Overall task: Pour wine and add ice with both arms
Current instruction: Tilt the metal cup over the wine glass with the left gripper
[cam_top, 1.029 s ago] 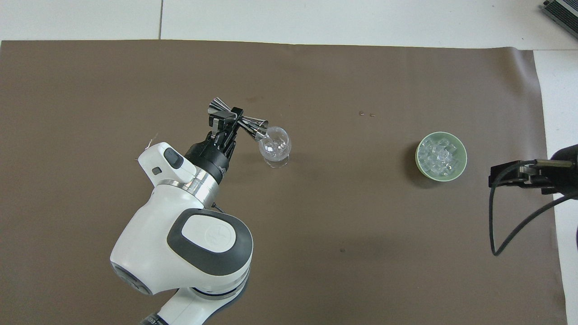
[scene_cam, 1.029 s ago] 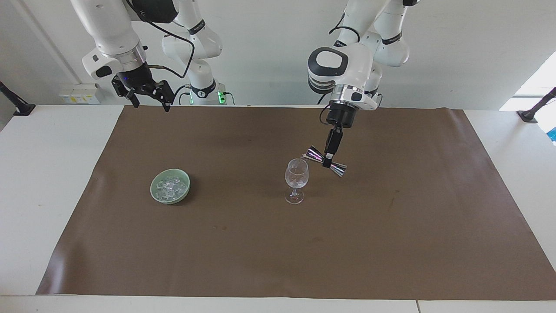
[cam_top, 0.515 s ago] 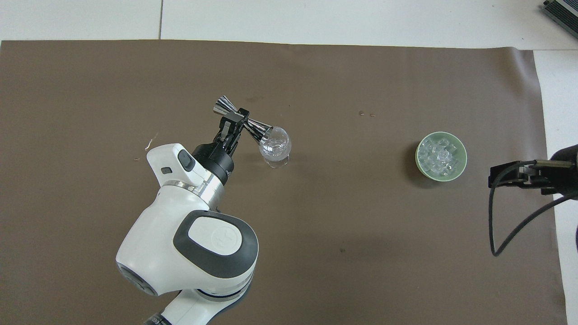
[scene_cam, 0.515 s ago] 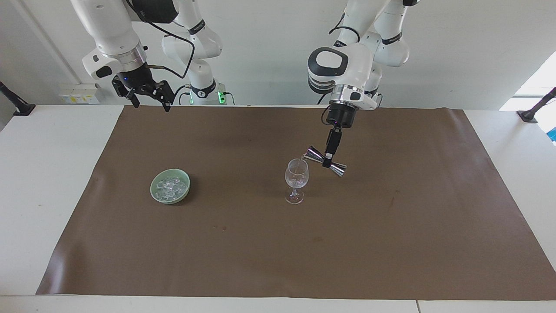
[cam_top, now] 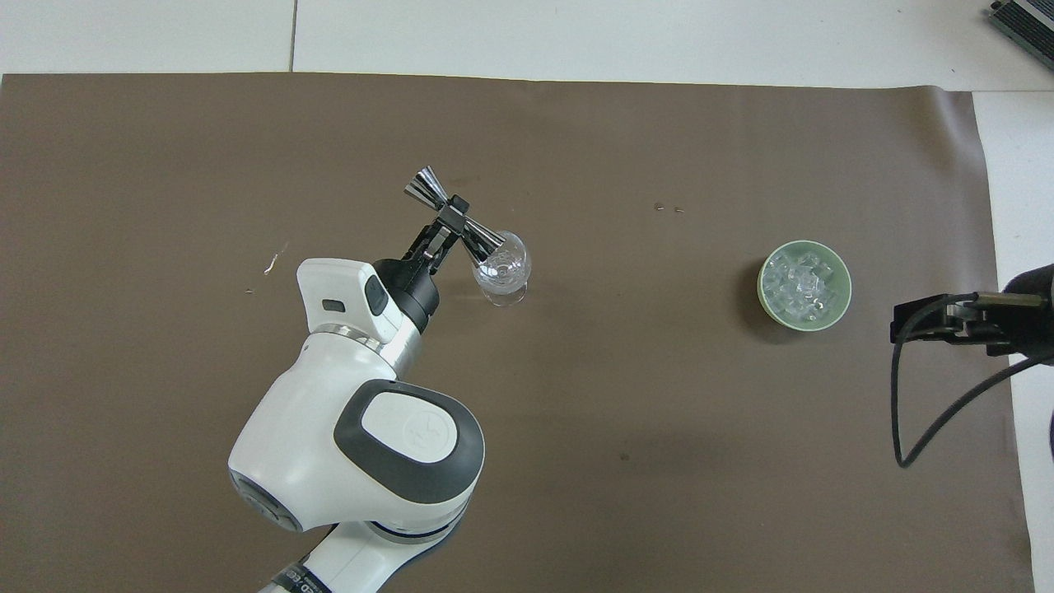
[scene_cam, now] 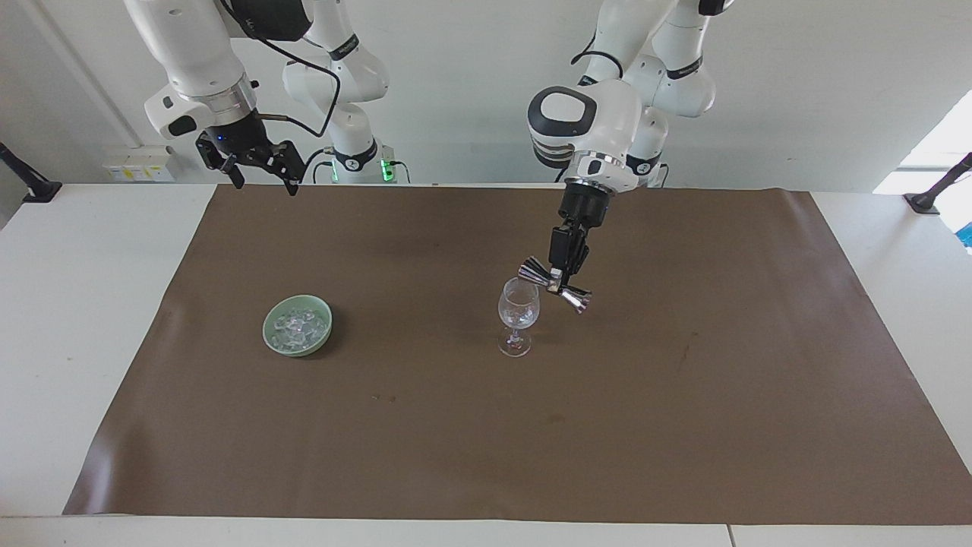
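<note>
A clear stemmed wine glass stands upright mid-mat. My left gripper is shut on the waist of a shiny double-cone jigger. The jigger is tilted, with one mouth at the glass's rim. I cannot tell whether any wine is in the jigger or the glass. The ice lies heaped in a pale green bowl toward the right arm's end. My right gripper waits open in the air over the mat, near its edge at the right arm's end.
A brown mat covers most of the white table. A black cable hangs from the right wrist. A few crumbs lie on the mat, farther from the robots than the bowl.
The left arm has swung toward the right arm's end and turned the jigger, bringing its mouth closer over the glass's rim. The right arm has not moved.
</note>
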